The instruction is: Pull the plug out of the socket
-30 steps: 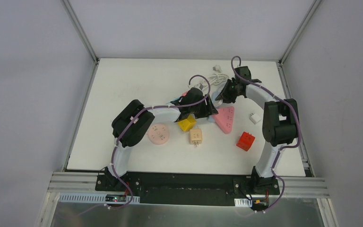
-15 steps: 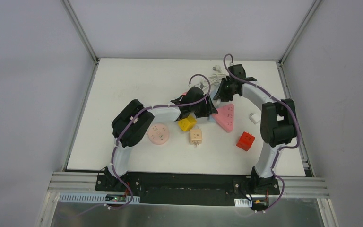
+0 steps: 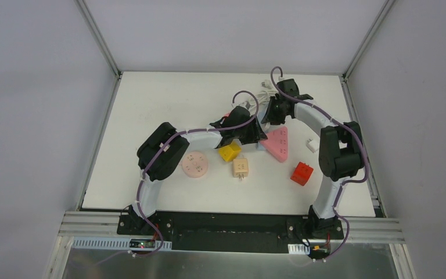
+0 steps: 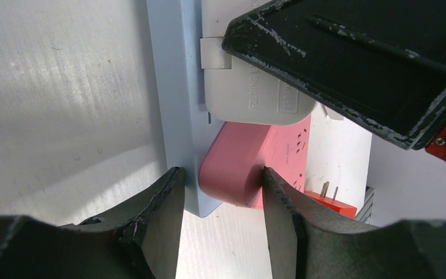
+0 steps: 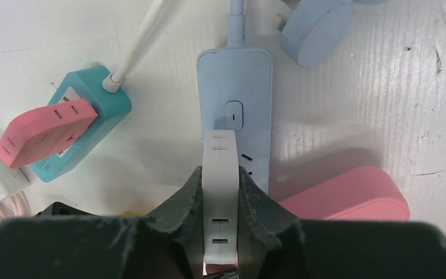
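A white plug (image 5: 220,192) sits in a light blue power strip (image 5: 235,87) that lies flat on the white table. My right gripper (image 5: 220,197) is shut on the plug, one finger on each flat side. In the left wrist view the same plug (image 4: 250,87) stands out from the strip (image 4: 177,87), with the right gripper (image 4: 371,58) over it. My left gripper (image 4: 219,192) closes around the strip's end and a corner of a pink triangular socket (image 4: 238,168). In the top view the left gripper (image 3: 250,132) and the right gripper (image 3: 269,113) meet at mid table.
A teal socket (image 5: 87,122) holding a pink plug (image 5: 43,133) lies left of the strip, and a round blue plug (image 5: 319,29) lies beyond it. A yellow cube (image 3: 229,152), a tan cube (image 3: 241,168), a pink round socket (image 3: 195,164), a red plug (image 3: 302,172) and a small white plug (image 3: 313,145) lie nearer.
My right gripper has hardly moved and is still over the strip beside the left gripper. The left arm has hardly moved.
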You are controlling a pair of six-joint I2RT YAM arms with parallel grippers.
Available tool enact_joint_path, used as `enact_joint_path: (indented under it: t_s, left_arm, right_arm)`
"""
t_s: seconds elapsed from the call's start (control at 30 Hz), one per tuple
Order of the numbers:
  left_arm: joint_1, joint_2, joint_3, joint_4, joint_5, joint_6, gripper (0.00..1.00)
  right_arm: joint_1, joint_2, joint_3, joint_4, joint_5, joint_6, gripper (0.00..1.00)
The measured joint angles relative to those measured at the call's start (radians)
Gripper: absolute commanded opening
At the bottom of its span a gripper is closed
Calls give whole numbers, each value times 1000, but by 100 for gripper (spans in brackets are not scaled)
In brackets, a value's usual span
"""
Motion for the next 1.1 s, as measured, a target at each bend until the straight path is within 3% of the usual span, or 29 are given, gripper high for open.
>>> enact_joint_path:
  t_s: [0.33,0.6,0.7,0.97,1.1]
  left_arm:
    - [-1,0,11,0,2,2,6]
    - [1,0,23,-27,3,1,7]
    - [1,0,27,-32,3,2,7]
    - [-4,0,37,-33,3,3,7]
    - [-5,0,38,-39,-2,2,7]
  right_arm:
    - [-120,-4,-50,39,-211,63,0]
    - [11,-18,-38,35,47,-23,0]
    - [18,-22,-37,29,70,-37,0]
    - [-101,-13,7,-41,-157,31,0]
    - [-89,-8,83,-87,-172,30,0]
